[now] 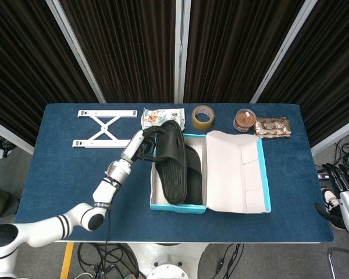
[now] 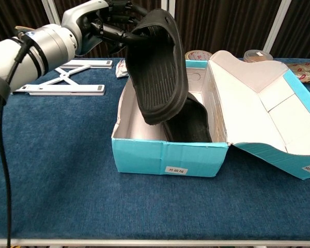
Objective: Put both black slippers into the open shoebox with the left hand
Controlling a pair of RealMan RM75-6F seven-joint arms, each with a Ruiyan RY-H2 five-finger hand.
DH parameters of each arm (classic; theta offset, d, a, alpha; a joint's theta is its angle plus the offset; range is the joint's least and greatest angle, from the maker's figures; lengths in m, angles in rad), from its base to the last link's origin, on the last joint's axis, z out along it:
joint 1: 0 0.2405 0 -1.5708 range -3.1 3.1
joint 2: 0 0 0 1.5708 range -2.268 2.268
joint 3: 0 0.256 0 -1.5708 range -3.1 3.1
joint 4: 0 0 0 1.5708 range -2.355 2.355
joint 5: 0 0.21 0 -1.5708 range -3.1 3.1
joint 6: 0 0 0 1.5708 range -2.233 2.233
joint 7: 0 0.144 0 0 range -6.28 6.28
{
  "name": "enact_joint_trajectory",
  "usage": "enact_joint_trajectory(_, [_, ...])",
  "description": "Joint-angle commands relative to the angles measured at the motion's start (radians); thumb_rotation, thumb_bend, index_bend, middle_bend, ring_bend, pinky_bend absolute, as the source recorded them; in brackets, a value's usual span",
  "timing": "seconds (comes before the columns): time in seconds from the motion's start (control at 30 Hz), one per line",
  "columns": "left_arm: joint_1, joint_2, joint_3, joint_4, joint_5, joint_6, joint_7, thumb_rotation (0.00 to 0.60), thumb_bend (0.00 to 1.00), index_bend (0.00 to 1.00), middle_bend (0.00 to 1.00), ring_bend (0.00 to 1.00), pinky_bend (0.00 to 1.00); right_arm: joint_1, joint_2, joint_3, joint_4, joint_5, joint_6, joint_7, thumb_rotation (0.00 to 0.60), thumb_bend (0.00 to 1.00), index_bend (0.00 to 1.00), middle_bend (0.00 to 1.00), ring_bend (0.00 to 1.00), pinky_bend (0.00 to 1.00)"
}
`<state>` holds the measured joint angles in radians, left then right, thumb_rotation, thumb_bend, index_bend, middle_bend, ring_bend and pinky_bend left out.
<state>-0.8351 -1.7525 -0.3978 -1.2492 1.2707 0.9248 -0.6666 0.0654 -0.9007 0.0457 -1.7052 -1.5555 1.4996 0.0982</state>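
Slipper (image 2: 157, 64) hangs tilted in the air over the left part of the open shoebox (image 2: 168, 155), gripped at its strap end by my left hand (image 1: 144, 141). Second slipper (image 1: 193, 181) lies flat inside the box, partly under the held one. The box sits on the blue surface (image 1: 75, 168), its lid folded out to the right. My right hand (image 1: 337, 177), at the far right edge: grip state unclear.

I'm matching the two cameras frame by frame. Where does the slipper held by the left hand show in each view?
Head view: held slipper sits left of centre, over the shoebox's left half.
Chest view: held slipper is upper centre, tilted above the box.
Shared landmark: the tape roll behind the box.
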Motion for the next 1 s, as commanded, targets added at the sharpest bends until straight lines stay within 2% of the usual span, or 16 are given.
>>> enact_joint_trajectory(0.03, [-0.035,-0.096,0.033,0.137,0.093,0.105,0.028,0.6,0.01,0.49,0.49,0.73,0.83,-0.001,0.0,0.0,0.0,0.001,0.001,0.001,0.6,0.15,0.0,0.07,0.0,0.08])
enact_joint_trajectory(0.2, [-0.057,-0.183,0.05,0.3,0.141,0.185,-0.003,0.6,0.01,0.49,0.49,0.73,0.83,-0.003,0.0,-0.001,-0.001,0.004,0.0,0.0,0.6,0.15,0.0,0.07,0.0,0.08])
enact_joint_trajectory(0.37, [-0.051,-0.222,0.08,0.374,0.158,0.21,-0.065,0.6,0.01,0.49,0.49,0.73,0.82,-0.003,0.001,0.001,-0.003,0.002,0.002,-0.004,0.6,0.15,0.0,0.07,0.0,0.08])
enact_joint_trajectory(0.63, [-0.04,-0.225,0.088,0.352,0.095,0.112,-0.12,0.6,0.01,0.49,0.5,0.74,0.79,-0.006,0.004,-0.001,-0.008,0.0,0.004,-0.007,0.6,0.15,0.0,0.07,0.0,0.08])
enact_joint_trajectory(1.0, [-0.02,-0.202,0.09,0.286,0.005,-0.003,-0.028,0.6,0.0,0.43,0.5,0.75,0.68,-0.006,0.003,0.0,-0.007,0.002,0.003,-0.005,0.6,0.15,0.0,0.07,0.0,0.08])
